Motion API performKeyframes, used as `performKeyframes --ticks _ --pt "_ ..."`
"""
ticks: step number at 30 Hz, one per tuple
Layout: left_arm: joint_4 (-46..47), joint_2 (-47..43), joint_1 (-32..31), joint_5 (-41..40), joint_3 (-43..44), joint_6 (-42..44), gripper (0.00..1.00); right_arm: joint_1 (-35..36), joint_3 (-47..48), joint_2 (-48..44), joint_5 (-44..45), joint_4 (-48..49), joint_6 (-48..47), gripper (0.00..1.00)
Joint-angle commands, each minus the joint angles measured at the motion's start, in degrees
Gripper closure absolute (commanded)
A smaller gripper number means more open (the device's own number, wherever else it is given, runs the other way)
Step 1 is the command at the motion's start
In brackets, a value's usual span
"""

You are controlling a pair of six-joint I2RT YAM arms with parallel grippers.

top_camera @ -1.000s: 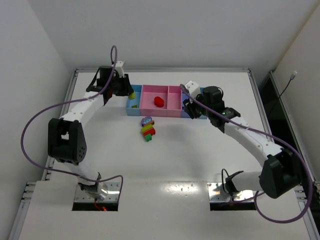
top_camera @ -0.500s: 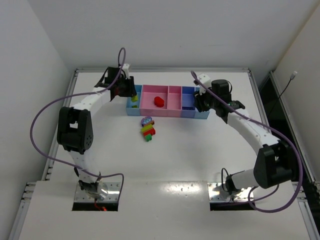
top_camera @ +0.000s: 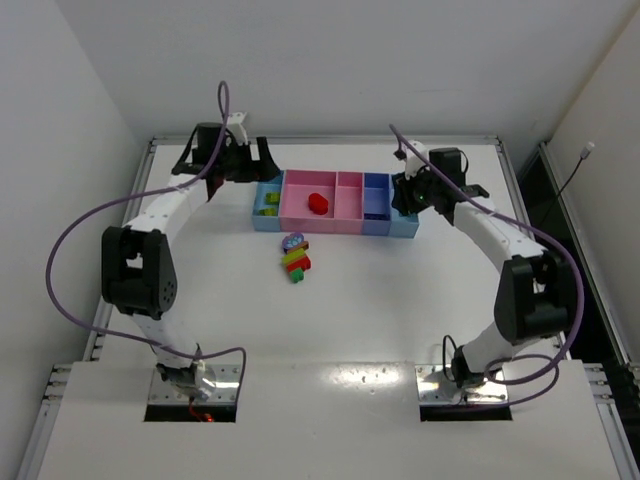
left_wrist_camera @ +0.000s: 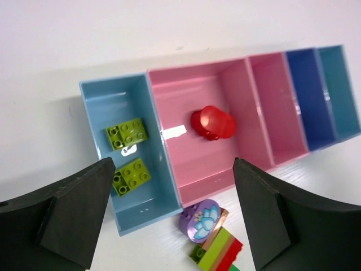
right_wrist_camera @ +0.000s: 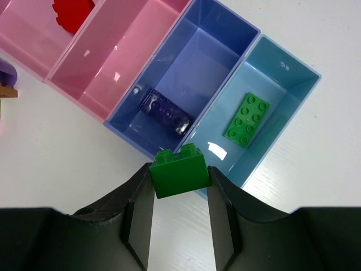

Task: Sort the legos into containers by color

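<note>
Above the white-walled table (top_camera: 400,300), left pincer (left_wrist_camera: 172,168) gapes, right pincer (right_wrist_camera: 180,189) grips green lego (right_wrist_camera: 179,171).

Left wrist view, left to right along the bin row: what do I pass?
Light blue bin with two lime bricks → wide pink bin with red piece → narrow pink bin → dark blue bin → teal end bin.
</note>
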Motion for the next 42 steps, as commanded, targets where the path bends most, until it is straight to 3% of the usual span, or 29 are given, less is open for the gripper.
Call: performKeyframes --ticks 1,7,11,13,14,16,25,29,31,35,39,42 --pt "1.10 -5.97 0.50 4.49 2.10 -1.10 0.07 -1.15 4.62 2.39 -3.16 -0.48 -1.03 1.00" --pt "0.48 -8.96 1.02 5.63 1.40 0.31 0.06 -2.73 7.26 7.67 -1.76 -0.39 -1.03 1.00" --pt "-0.05 -9.58 1.02 6.33 0.17 0.84 0.00 -3.34 8.49 9.51 -1.76 -0.39 -2.17 0.81" --pt "-0.05 -10.11 1.02 6.86 -0.62 0.84 0.00 -3.34 8.50 10.04 -1.23 -0.39 -2.18 0.77" --pt "-0.05 -10.72 1.02 7.56 -1.23 0.84 0.00 -3.87 8.50 10.05 -1.23 -0.39 -2.18 0.69" --pt "-0.05 -11.25 1.55 7.56 -1.94 0.32 0.00 -3.87 8.50 10.66 -1.23 0.14 -2.70 0.66" --pt "3.28 -13.18 3.31 11.25 -6.06 -5.66 0.00 -3.87 8.50 11.19 -0.61 1.71 -3.23 0.38" --pt "4.61 -14.42 5.15 15.71 -7.65 -6.45 0.00 -3.87 8.50 9.97 -0.61 2.24 -3.23 0.36" --pt "5.40 -17.04 5.15 21.51 -9.57 -1.20 0.00 -3.87 7.45 7.95 -2.62 2.24 -4.10 0.36" --pt "2.69 -19.87 3.13 23.36 -12.13 6.71 0.00 -3.35 3.32 0.74 -7.55 2.77 -7.00 0.36" --pt "-10.12 -18.38 1.64 27.51 -11.43 15.58 0.21 -2.82 2.78 -3.75 -13.96 -3.00 -7.01 0.36" --pt "-13.92 -19.50 0.15 28.83 -13.35 19.63 0.31 -2.82 0.95 -6.91 -16.08 -4.61 -7.01 0.36"
